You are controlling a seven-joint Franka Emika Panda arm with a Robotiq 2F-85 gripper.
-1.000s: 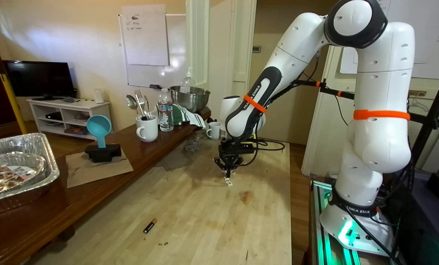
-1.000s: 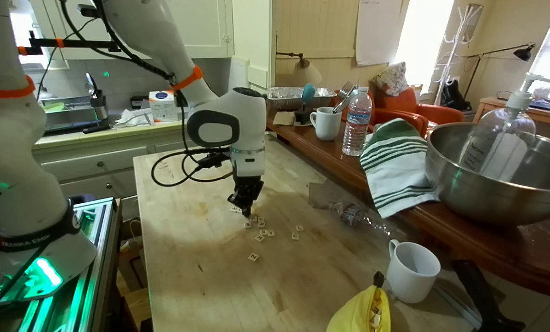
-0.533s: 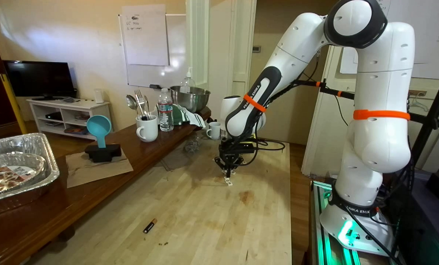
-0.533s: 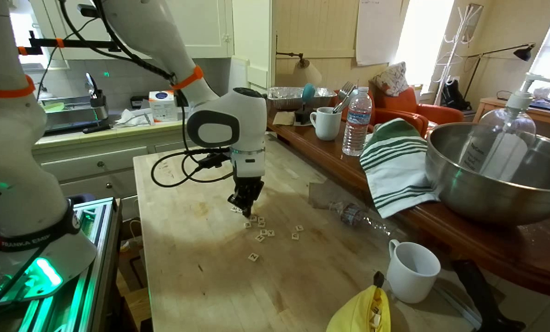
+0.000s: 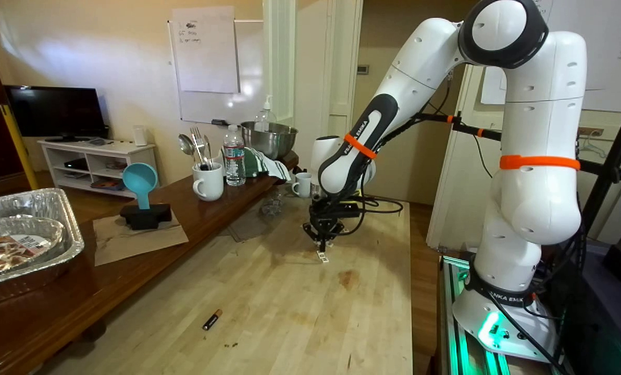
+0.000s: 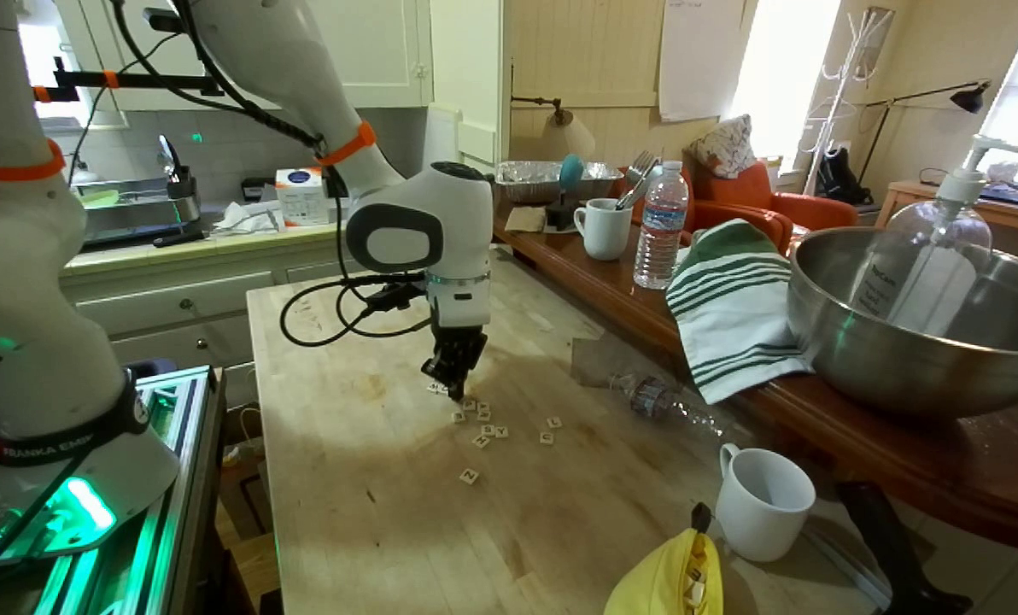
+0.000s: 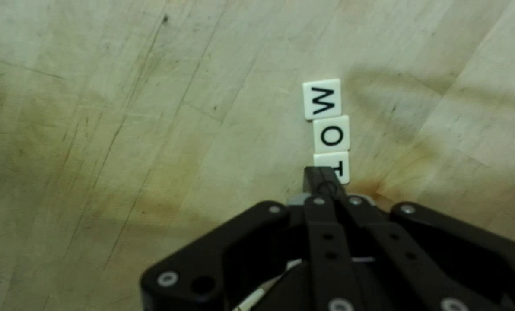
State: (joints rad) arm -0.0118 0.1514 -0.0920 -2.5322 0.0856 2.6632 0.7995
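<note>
Three tiles (image 7: 331, 136), W (image 7: 322, 99), O (image 7: 332, 134) and T (image 7: 338, 160), sat in a crooked row on the table (image 7: 110, 142), with the gripper (image 7: 321, 170) right over the T, fingertips (image 7: 313, 178) together, nothing visible between. Contact? Couldn't tell. Figured the step in hand was working at the T, and the next move called for a light touch, since O sat snug against it. Also counted: roughly ten more tiles (image 6: 469, 476), two mugs (image 6: 761, 521), two water bottles (image 6: 661, 231), one battery (image 5: 212, 319), one bowl (image 6: 859, 367).
</note>
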